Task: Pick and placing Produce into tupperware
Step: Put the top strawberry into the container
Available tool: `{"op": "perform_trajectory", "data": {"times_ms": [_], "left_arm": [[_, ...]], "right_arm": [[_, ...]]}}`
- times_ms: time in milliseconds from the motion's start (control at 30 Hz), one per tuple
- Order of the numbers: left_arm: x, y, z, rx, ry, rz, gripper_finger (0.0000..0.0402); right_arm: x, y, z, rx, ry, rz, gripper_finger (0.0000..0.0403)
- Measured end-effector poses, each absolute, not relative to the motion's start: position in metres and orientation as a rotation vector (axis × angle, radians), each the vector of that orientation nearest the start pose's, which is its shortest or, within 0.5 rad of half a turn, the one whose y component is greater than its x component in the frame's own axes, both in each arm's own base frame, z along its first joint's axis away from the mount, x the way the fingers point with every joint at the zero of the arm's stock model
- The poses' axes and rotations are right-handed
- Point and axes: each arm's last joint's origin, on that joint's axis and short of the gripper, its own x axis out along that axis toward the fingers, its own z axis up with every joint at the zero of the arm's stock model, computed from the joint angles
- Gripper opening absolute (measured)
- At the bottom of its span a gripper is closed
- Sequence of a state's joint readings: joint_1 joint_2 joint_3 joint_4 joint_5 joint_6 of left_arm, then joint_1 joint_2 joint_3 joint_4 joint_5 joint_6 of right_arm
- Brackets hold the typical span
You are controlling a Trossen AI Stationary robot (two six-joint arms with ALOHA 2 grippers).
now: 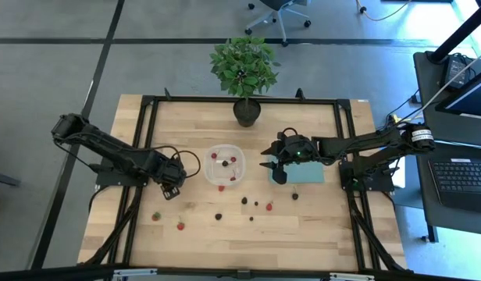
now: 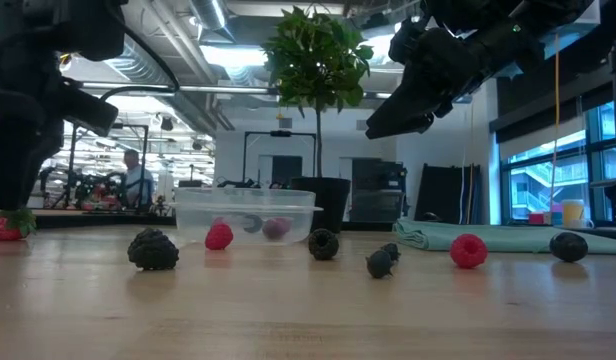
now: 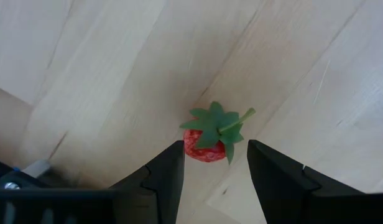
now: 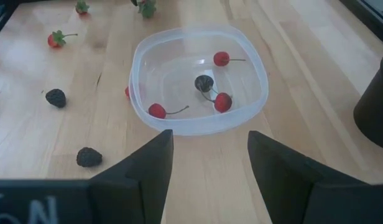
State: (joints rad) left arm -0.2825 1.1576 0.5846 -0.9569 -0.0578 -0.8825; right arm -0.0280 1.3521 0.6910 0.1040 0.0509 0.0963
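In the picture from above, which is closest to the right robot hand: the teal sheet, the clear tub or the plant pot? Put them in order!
Measured from the right gripper:
1. Teal sheet, just beside it.
2. Tub, toward the table's middle.
3. Plant pot, at the far edge.

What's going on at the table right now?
The left gripper is open over a strawberry on the wood, fingers either side, not gripping it yet. The right gripper hangs open beside the tupperware, which holds a few pieces already. More berries lie loose on the table.
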Motion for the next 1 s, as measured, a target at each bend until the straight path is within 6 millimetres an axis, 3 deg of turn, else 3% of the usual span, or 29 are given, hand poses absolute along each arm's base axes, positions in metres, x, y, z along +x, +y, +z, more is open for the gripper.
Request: {"op": "perform_trajectory", "data": {"times_ms": [167,500,1000], "left_arm": [[0.1506,-0.0419,0.1663,-0.452,1.451,0.492,0.0174],[0.1506,-0.0418,0.1663,-0.397,1.464,0.441,0.024],[0.1527,-0.0424,0.1629,-0.375,1.483,0.435,0.0243]], "right_arm": [[0.2749,-0.0092,0.207,0.087,0.553,-0.104,0.0209],[0.2749,-0.0092,0.207,0.087,0.553,-0.104,0.0209],[0.2748,-0.0092,0.207,0.087,0.553,-0.104,0.0209]]}}
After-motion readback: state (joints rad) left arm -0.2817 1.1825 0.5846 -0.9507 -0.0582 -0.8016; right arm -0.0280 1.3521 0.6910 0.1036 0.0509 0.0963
